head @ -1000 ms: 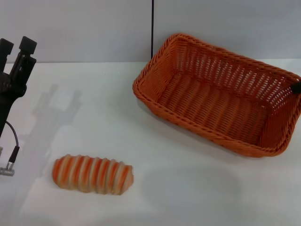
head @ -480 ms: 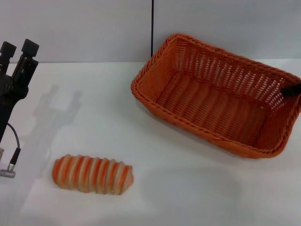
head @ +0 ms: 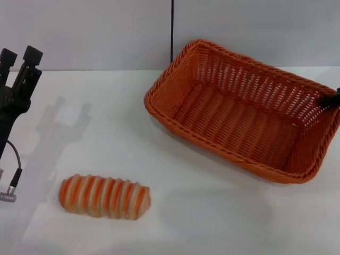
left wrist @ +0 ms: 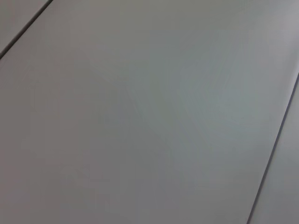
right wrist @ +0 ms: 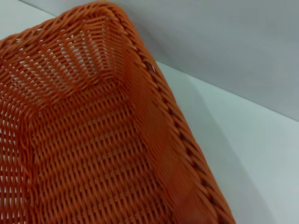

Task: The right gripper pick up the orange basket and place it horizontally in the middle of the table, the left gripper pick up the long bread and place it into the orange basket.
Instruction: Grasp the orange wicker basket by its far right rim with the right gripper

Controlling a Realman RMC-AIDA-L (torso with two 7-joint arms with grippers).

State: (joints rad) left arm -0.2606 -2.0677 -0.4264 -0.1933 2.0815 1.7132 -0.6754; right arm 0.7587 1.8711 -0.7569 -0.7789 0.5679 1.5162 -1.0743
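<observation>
The orange basket [head: 239, 122] sits at the right of the table [head: 106, 127], angled, with its right end at the picture's edge. Only one black finger of my right gripper [head: 332, 99] shows, on the basket's right rim, and the basket moves with it. The right wrist view looks down into the basket's [right wrist: 84, 140] woven inside and one corner. The long bread [head: 104, 197] lies on the table at the front left, striped orange and cream. My left gripper [head: 19, 54] is raised at the far left, open and empty, well behind the bread.
A grey wall with a dark vertical seam [head: 172, 32] stands behind the table. A cable with a metal plug [head: 9, 194] hangs from the left arm near the bread. The left wrist view shows only grey wall panels [left wrist: 140, 116].
The basket has slid to the left, toward the middle of the table, along with the right gripper's finger. The left gripper and the bread have stayed put.
</observation>
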